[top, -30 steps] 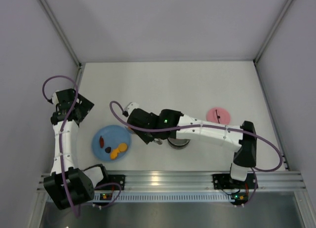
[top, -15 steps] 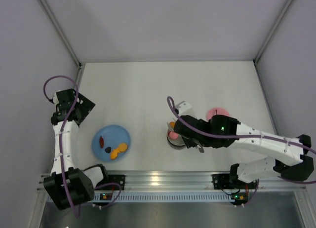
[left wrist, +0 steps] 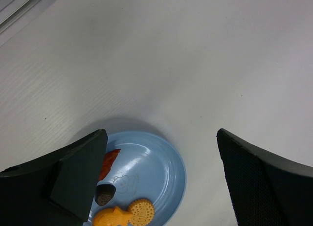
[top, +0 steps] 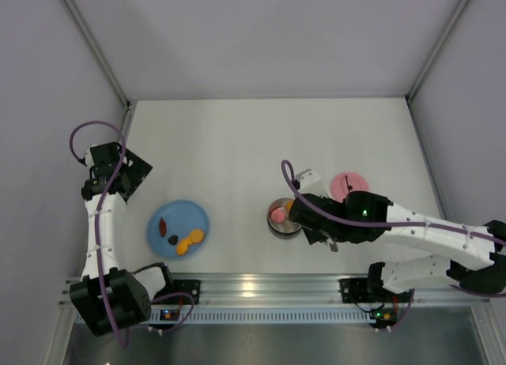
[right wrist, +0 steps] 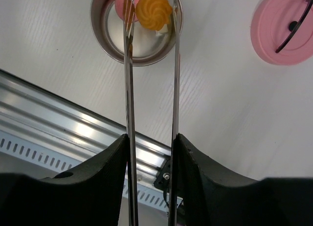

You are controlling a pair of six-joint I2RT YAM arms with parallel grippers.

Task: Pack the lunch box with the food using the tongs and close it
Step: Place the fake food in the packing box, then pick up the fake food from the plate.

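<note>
My right gripper [right wrist: 150, 140] is shut on the thin silver tongs [right wrist: 128, 89], one arm against each finger. Between the tongs' tips sits an orange swirl piece of food [right wrist: 153, 10], above the round steel lunch box [right wrist: 137, 63]. A pink piece [right wrist: 121, 2] lies inside the box. From above, the right gripper [top: 310, 219] is just right of the lunch box [top: 282, 227]. The pink lid [right wrist: 283, 33] lies flat to the right, also seen from the top [top: 348, 183]. My left gripper [left wrist: 160, 133] hangs open and empty behind and left of the blue plate.
The blue plate [left wrist: 161, 162] holds a red strip [left wrist: 108, 160], a dark bit [left wrist: 104, 193], an orange piece [left wrist: 112, 218] and a round yellow biscuit [left wrist: 142, 211]. It lies at the front left [top: 190, 215]. The aluminium rail [top: 269, 287] runs along the near edge.
My right arm has swung from the blue plate rightward to the lunch box, carrying the tongs and an orange piece. The left arm has not moved.
</note>
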